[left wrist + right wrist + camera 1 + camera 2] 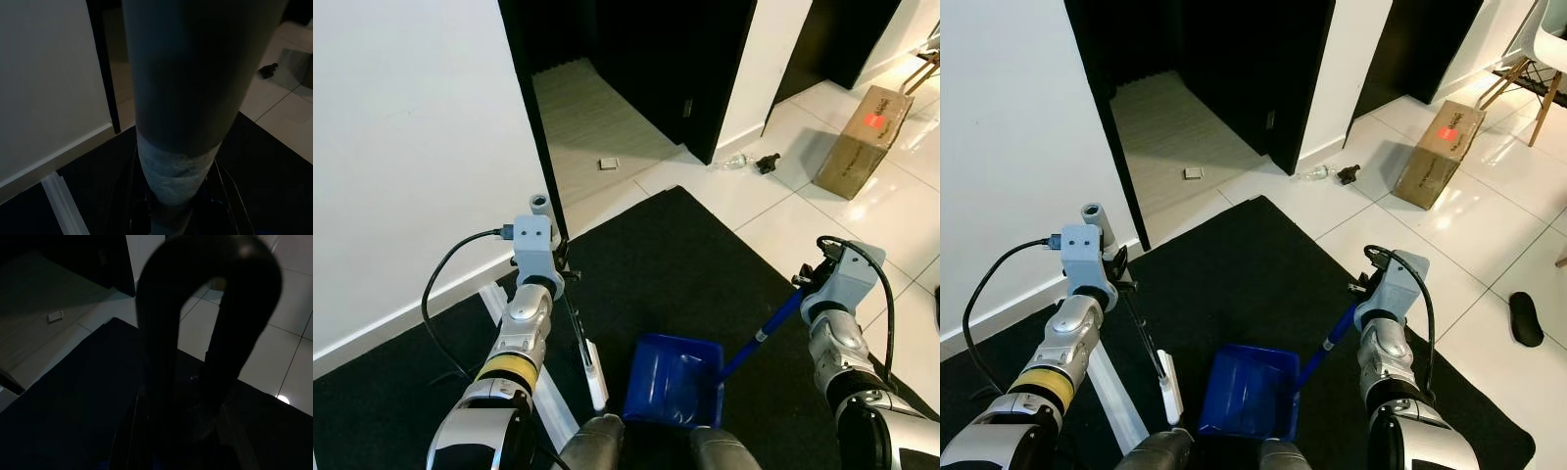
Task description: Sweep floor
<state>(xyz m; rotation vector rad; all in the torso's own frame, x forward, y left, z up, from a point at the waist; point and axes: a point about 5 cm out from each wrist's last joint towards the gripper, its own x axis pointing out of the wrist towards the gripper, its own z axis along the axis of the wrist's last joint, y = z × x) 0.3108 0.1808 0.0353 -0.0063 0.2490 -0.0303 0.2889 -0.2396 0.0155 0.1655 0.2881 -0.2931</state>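
Left eye view: blue dustpan (674, 392) on black rug (685, 264), just before the robot's feet. Right hand (811, 279) closed on its blue handle (764, 333). Left hand (558, 279) grips grey broom pole (540, 204) (taped, per left wrist view). Beyond: cardboard box (862, 142), small debris (608, 164) on doorway floor (597, 127).

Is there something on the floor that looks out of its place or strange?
Yes. A clear plastic bottle lies on its side on the white tiles by the dark door frame, with a small dark object beside it. A small flat square item lies alone on the grey floor inside the doorway. A black slipper lies alone on the tiles.
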